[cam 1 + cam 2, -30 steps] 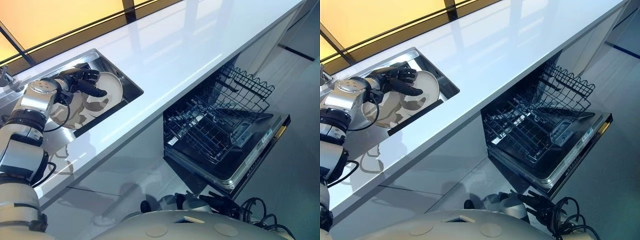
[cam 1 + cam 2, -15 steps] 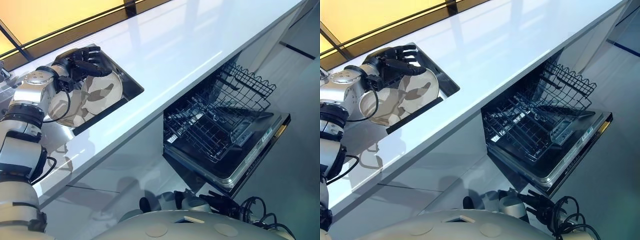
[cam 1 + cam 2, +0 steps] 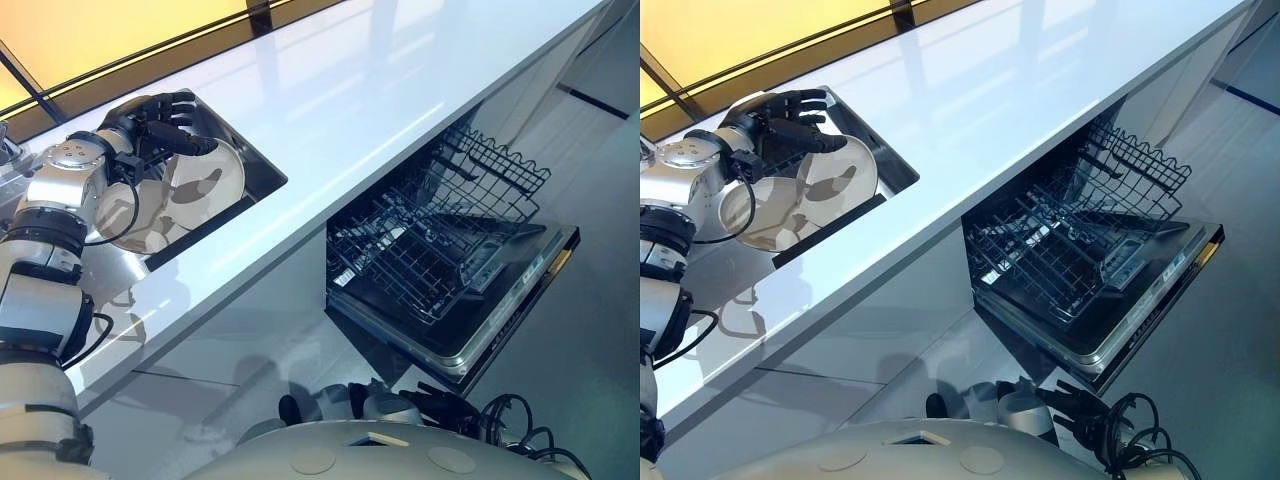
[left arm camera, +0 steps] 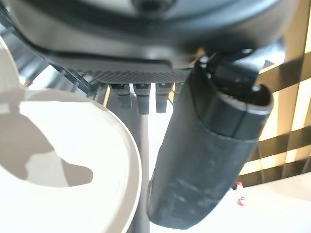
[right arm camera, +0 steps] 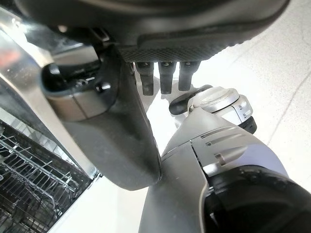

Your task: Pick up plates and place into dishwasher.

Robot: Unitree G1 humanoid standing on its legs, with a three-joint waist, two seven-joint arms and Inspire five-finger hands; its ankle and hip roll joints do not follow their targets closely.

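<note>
Over the far corner of the sink [image 3: 258, 165], the fingers [image 3: 176, 100] of the left hand [image 3: 148, 128] are spread and loosely bent, grasping nothing. The thumb points at the upper rim of the white plate [image 3: 208, 185] lying in the sink; contact cannot be made out. The hand is palm-down, its wrist angled in over the bench [image 3: 340, 90]. A second plate [image 3: 142, 222] is partly hidden under the first plate and the arm. Low beside the open dishwasher's rack [image 3: 430, 245], the right hand [image 5: 112, 141] hangs with fingers [image 5: 165, 77] straight and empty, strongly foreshortened.

Head stereo cams look down, share sink [image 3: 262, 177], dishwasher [image 3: 508, 292].
</note>
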